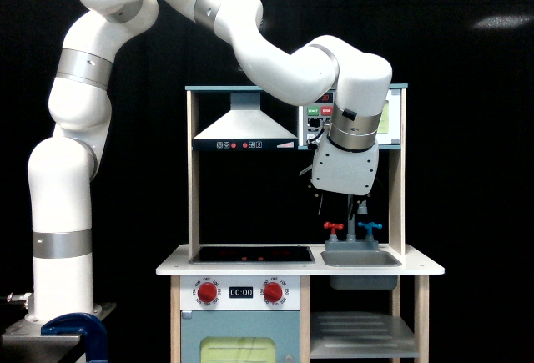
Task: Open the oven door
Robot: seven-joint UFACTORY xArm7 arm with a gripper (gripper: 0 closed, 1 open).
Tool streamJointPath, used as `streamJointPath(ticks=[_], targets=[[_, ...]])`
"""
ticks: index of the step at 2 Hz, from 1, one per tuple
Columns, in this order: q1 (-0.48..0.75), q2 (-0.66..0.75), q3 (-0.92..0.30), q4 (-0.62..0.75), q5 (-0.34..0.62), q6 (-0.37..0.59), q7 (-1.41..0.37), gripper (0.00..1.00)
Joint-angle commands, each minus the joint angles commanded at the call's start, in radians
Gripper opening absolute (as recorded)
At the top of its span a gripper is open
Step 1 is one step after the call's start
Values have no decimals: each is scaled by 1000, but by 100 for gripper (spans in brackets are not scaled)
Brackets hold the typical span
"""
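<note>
Oven door point(390, 117): upper shelf of the toy kitchen, the exterior view's right side. Mostly hidden behind the arm's wrist; only a strip of pale yellow-green window and white frame shows at the far edge. Handle not visible. Whether the door is shut or ajar cannot be told.

Gripper point(340, 206): hangs under the smooth white wrist housing, pointing down, above the sink point(360, 258). Dark fingers blend into the black backdrop and the grey faucet point(364, 209); they are open.

Control panel point(319, 112): green and red buttons partly visible beside the wrist, rest covered.

Other shapes: white trapezoid range hood point(244, 124), glossy black hob point(250, 254), two round red knobs point(208, 293), pale wood uprights, red and blue taps. Lower blue-grey door cut off by the frame's bottom edge.
</note>
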Motion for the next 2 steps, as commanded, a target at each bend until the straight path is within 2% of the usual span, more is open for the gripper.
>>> streamJointPath(ticks=[1, 2], targets=[[-47, -1, 51, -7, 82, 13, 7, 100], [-62, 19, 85, 18, 87, 33, 2, 100]])
